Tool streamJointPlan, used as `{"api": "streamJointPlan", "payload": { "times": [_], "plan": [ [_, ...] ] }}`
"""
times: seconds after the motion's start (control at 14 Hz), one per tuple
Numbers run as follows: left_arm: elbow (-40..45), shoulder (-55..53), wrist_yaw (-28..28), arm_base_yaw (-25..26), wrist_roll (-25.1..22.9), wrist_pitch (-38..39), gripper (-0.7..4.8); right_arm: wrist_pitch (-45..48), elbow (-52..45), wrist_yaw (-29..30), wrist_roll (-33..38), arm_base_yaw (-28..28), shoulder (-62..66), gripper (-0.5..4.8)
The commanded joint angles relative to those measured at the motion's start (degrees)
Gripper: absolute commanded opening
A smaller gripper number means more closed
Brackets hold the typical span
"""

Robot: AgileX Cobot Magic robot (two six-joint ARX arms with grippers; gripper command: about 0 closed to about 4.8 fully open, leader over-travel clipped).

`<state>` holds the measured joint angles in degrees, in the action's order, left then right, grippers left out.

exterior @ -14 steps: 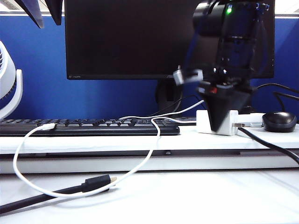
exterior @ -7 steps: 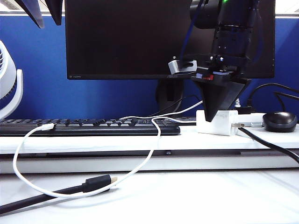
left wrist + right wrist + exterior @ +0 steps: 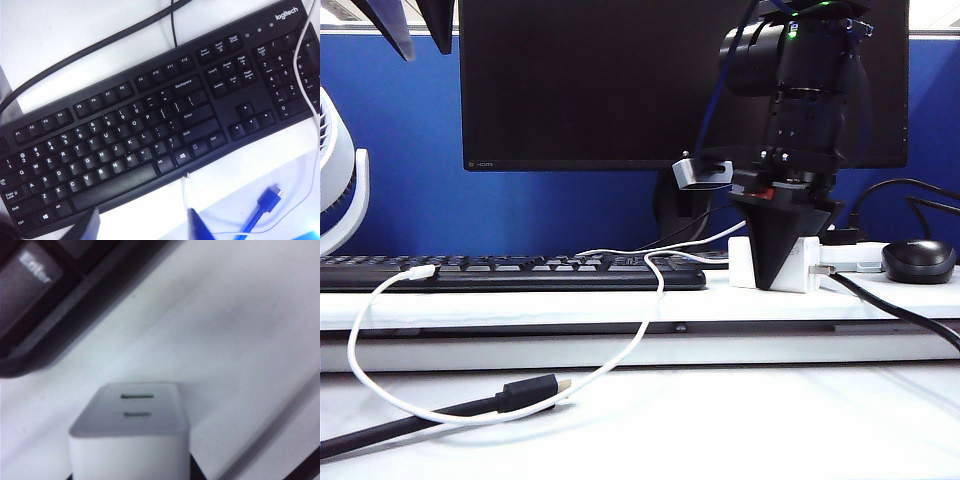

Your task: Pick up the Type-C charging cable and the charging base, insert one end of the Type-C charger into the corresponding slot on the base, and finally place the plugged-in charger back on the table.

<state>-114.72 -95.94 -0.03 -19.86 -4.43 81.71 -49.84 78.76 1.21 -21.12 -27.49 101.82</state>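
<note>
Right of centre in the exterior view, the right gripper (image 3: pixel 782 262) straddles the charging base (image 3: pixel 744 262) on the table (image 3: pixel 620 300) ledge; grip undeterminable; left gripper (image 3: pixel 142 225) unclear too

Exterior: bright, even; table (image 3: pixel 740 430) nearly blown out, monitor (image 3: pixel 600 80) dark
Shadows: soft, faint beneath ledge (image 3: pixel 520 335)
Left wrist: sharp on keyboard (image 3: pixel 150 130); white glare toward 11 o'clock
Right wrist: blurred throughout; charging base (image 3: pixel 131 432) soft-edged, dim shadow at 5 o'clock
</note>
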Motion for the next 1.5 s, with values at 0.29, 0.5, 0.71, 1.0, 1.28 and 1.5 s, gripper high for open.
{"api": "streamJointPlan", "payload": {
  "times": [0.29, 0.5, 0.71, 1.0, 1.28, 1.5],
  "plan": [
    [0.22, 0.28, 0.31, -0.02, 0.48, 0.52, 2.37, -1.86, 3.54, 0.44, 0.13, -0.07, -1.9, -0.01],
    [2.01, 0.26, 0.28, -0.04, 1.44, 0.72, 2.37, -1.62, 7.26, 0.44, 0.13, -0.07, -6.93, -0.01],
    [8.81, 0.31, 5.6, -0.07, 1.46, 0.85, 2.37, -0.9, 11.58, 0.42, 0.09, -0.07, -11.45, -0.01],
    [19.06, 0.31, 5.66, -0.09, 1.46, 0.85, 2.37, -0.96, 15.32, 0.44, 0.11, 0.24, -12.76, -0.01],
    [28.61, 0.24, 8.72, -0.09, -0.09, -1.31, 2.37, -0.48, 16.22, 2.43, 0.68, 0.24, -13.0, -0.01],
    [33.77, 0.24, 9.31, -0.09, -0.07, -7.52, 2.37, -0.55, 16.22, 4.68, 1.88, 0.24, -13.0, -0.01]
  ]
}}
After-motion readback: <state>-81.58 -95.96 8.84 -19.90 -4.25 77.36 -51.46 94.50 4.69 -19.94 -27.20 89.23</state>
